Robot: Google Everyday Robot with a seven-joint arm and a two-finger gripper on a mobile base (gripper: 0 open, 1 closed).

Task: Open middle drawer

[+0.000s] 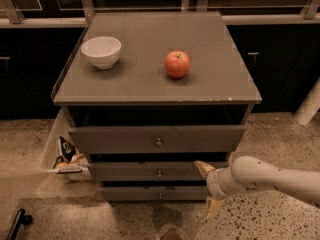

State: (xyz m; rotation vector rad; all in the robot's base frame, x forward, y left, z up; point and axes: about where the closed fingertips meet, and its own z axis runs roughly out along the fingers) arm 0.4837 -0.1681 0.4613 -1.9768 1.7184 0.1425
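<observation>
Approach step: the two-finger gripper (209,188) on the pale arm hangs low by the right end of the middle drawer (145,172). That drawer has a wide, shallow grey wooden front with a small round metal knob (159,173) at centre, sits under the taller grey top drawer (125,140), and looks shut or nearly so. The tan fingers (203,168) are spread apart, holding nothing, well right of the knob. Next move, by my judgement: pinch the drawer front's edge at the right end, then pull straight outward.

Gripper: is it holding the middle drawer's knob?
No, the gripper sits open at the middle drawer's right end, clear of its centre knob.
</observation>
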